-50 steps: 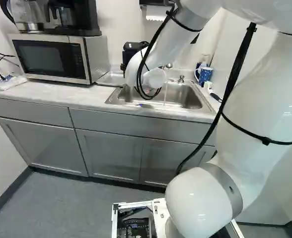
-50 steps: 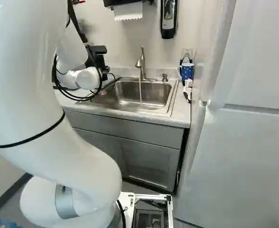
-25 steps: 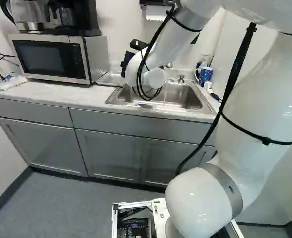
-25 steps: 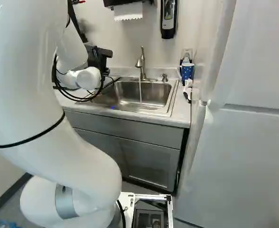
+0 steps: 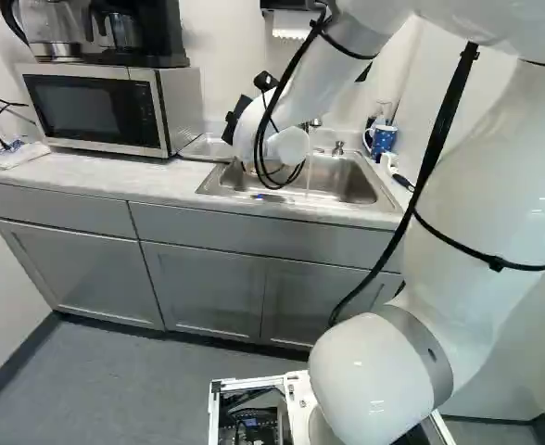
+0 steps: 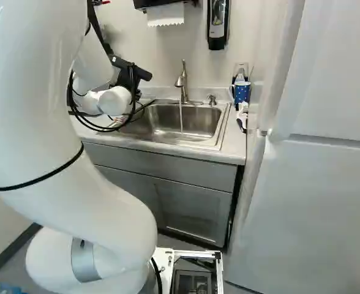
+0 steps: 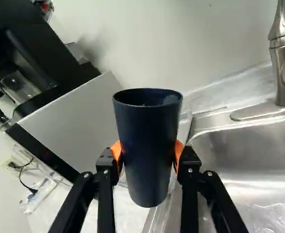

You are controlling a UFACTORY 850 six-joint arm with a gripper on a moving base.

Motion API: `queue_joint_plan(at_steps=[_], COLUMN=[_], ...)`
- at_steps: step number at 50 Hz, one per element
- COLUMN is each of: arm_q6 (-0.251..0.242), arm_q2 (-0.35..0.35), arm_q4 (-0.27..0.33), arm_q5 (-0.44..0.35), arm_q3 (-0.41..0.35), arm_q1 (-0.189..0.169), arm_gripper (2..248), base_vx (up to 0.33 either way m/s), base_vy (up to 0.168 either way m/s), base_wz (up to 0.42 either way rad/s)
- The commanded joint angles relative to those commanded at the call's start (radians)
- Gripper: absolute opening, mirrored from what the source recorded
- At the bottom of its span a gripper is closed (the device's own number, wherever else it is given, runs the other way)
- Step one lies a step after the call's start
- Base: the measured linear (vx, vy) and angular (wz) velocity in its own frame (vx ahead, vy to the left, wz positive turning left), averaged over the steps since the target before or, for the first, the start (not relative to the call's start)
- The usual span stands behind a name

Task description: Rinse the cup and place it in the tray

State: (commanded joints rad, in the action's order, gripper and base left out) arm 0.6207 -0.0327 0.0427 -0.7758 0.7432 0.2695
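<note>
Gripper [image 6: 131, 73] is left of centre in the right base view, largely hidden behind the arm; the wrist view shows its two fingers closed around a dark blue cup [image 7: 148, 145], an orange pad against each side. The cup is held in the air with its open mouth showing, and in the wrist view it stands in front of the tray [image 5: 198, 149], part of which it hides. That tray rests on the counter [image 5: 115, 174] in the upper middle of the left base view, between the microwave [image 5: 101, 109] and the sink [image 6: 192, 125]. Beyond the sink's basin, a faucet [image 6: 184, 82] in the upper middle of the right base view runs a thin stream of water [image 6: 180, 116], apart from the cup. A soap pump [image 6: 212, 100] stands just beside the faucet. Farther right in that view is a blue mug with white dots [image 6: 242, 93]. Coffee maker [image 5: 115, 28] sits atop the microwave at the upper left of the left base view; paper towel [image 6: 166, 15] hangs at the top of the right base view, beside a wall dispenser [image 6: 217, 24].
</note>
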Motion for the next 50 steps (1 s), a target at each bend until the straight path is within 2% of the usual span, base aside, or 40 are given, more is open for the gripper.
queue_joint_plan(at_steps=[50], arm_q6=[0.526], arm_q2=[0.000], arm_q4=[0.000], arm_q5=[0.000], arm_q3=[0.000], arm_q1=[0.000], arm_gripper=[122], base_vx=[0.000], base_vy=[0.000], base_wz=[0.000])
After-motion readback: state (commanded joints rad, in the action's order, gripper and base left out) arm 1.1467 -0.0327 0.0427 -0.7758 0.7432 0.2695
